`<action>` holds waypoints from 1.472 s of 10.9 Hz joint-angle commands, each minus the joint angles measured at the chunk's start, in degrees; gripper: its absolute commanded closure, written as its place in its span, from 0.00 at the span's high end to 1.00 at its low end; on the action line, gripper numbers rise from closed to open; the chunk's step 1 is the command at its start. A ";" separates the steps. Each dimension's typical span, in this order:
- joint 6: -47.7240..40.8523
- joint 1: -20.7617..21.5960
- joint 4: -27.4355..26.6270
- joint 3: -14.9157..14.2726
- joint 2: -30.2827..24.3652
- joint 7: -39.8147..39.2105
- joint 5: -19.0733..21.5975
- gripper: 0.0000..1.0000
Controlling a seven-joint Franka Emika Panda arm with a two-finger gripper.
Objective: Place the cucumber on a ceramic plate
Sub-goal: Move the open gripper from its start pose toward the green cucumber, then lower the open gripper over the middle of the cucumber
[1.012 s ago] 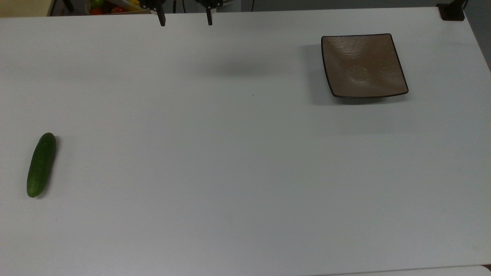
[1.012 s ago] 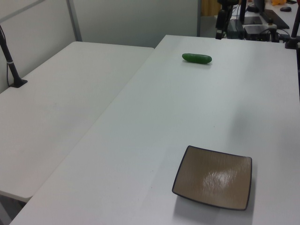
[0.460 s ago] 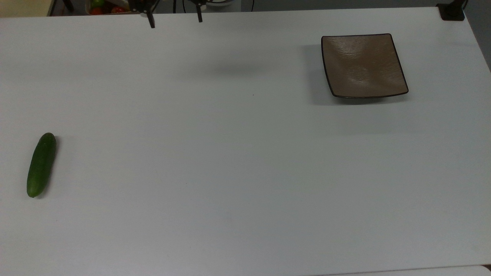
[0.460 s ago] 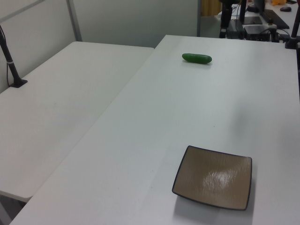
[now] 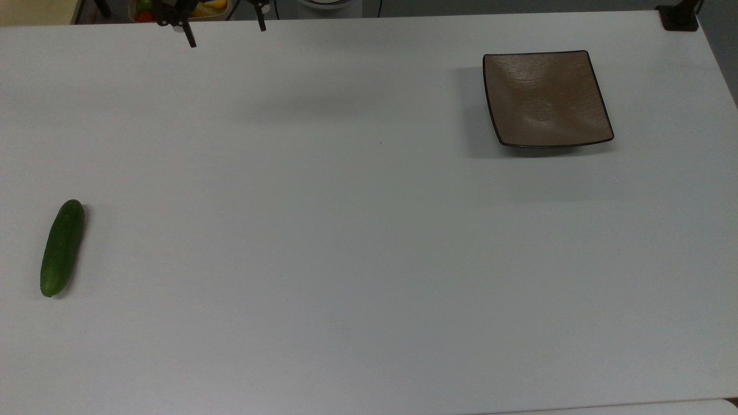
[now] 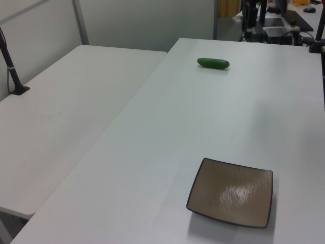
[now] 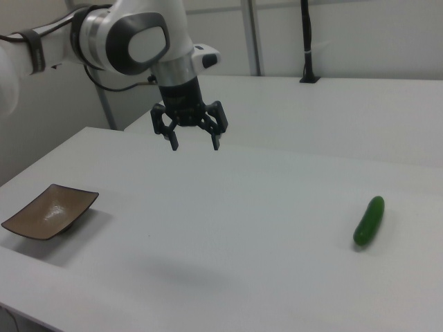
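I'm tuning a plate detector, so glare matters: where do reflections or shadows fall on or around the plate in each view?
Top view: the ceramic plate has a pale sheen across its upper middle and a soft shadow on the table along its left and lower edges. Left view: a bright white glare patch sits at its centre. Right view: a small highlight inside, shadow below it.

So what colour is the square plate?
Glossy brown plate with a thin dark rim, clearest in the top view.

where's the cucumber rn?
The cucumber lies flat on the white table near the top view's left edge, far from the ceramic plate at the top view's upper right. The open gripper hangs in the air, away from it.
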 commanded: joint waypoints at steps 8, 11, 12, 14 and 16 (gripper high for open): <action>21.38 -10.70 4.27 -0.08 13.65 -0.16 1.68 1.00; 33.13 -12.47 5.17 -0.08 18.66 0.45 4.41 0.99; 37.18 -13.42 5.43 -0.08 20.76 1.41 4.50 0.99; 41.69 -14.31 10.67 -0.08 27.51 2.21 4.42 0.99; 45.02 -15.45 15.52 -0.16 33.76 2.21 4.42 0.99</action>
